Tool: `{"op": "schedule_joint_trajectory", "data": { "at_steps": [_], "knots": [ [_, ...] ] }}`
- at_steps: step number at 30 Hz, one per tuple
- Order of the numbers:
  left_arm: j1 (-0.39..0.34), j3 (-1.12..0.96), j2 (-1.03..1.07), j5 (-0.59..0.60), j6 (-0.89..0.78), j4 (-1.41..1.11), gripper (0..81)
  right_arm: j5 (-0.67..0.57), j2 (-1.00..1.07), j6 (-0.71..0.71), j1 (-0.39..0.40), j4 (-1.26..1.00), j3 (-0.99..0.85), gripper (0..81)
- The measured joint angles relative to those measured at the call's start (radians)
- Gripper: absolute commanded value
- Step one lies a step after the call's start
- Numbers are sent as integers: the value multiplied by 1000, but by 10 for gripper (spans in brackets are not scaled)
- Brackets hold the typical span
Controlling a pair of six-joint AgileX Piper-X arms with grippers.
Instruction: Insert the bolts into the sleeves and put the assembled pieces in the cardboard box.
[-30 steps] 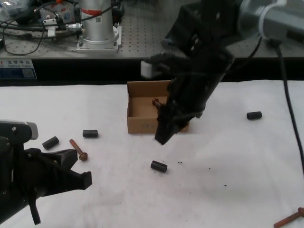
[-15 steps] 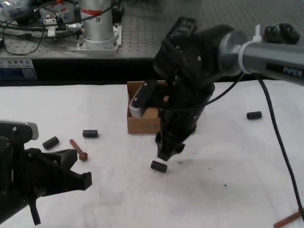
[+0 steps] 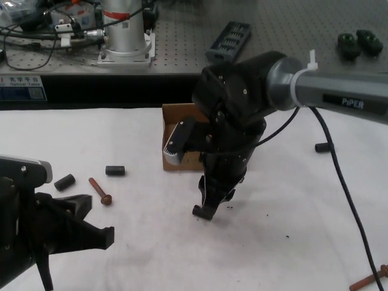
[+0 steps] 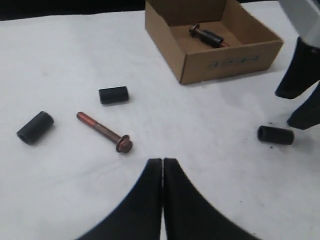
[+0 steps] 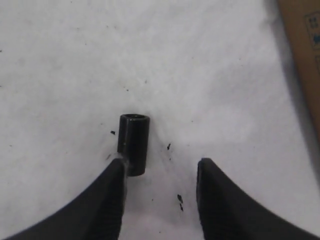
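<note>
My right gripper (image 3: 209, 205) (image 5: 161, 167) hangs open just over the white cloth, in front of the cardboard box (image 3: 182, 161) (image 4: 231, 62). A black sleeve (image 5: 134, 144) (image 4: 275, 135) lies on its side between the open fingers, touching one fingertip (image 5: 118, 169). An assembled bolt and sleeve (image 4: 207, 35) lies inside the box. My left gripper (image 4: 163, 163) (image 3: 109, 233) is shut and holds nothing, near the front left of the bench. Ahead of it lie a copper bolt (image 4: 104, 132) (image 3: 100, 191) and two loose sleeves (image 4: 113, 94) (image 4: 35, 127).
Another sleeve (image 3: 322, 147) lies at the far right, and a second bolt (image 3: 370, 279) at the front right corner. Beyond the white cloth runs a dark edge, then a perforated bench with a metal post (image 3: 124, 30) and cables.
The right arm has swung down from over the box to the cloth, and its open fingers now sit at the sleeve. The left arm has barely shifted.
</note>
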Motion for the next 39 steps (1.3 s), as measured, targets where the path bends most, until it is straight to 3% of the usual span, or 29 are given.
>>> {"op": "schedule_joint_trajectory", "data": {
  "at_steps": [11, 18, 25, 29, 31, 39],
  "knots": [
    [0, 0, 0, -42, 35, 17, 7, -8, 48, 0, 6, -16, 0, 326],
    [0, 0, 0, -42, 38, 17, 7, -10, 84, -3, 35, -51, 0, 115],
    [0, 0, 0, -42, 38, 20, 7, -8, 84, -3, 39, -60, -2, 143],
    [0, 0, 0, -42, 38, 21, 7, -4, 84, -3, 44, -60, -2, 8],
    [0, 0, 0, -42, 38, 21, 7, 0, 84, -3, 46, -60, -2, 64],
    [0, 0, -1, -42, 38, 21, 7, 8, 84, -3, 46, -46, -4, 66]
  ]
}}
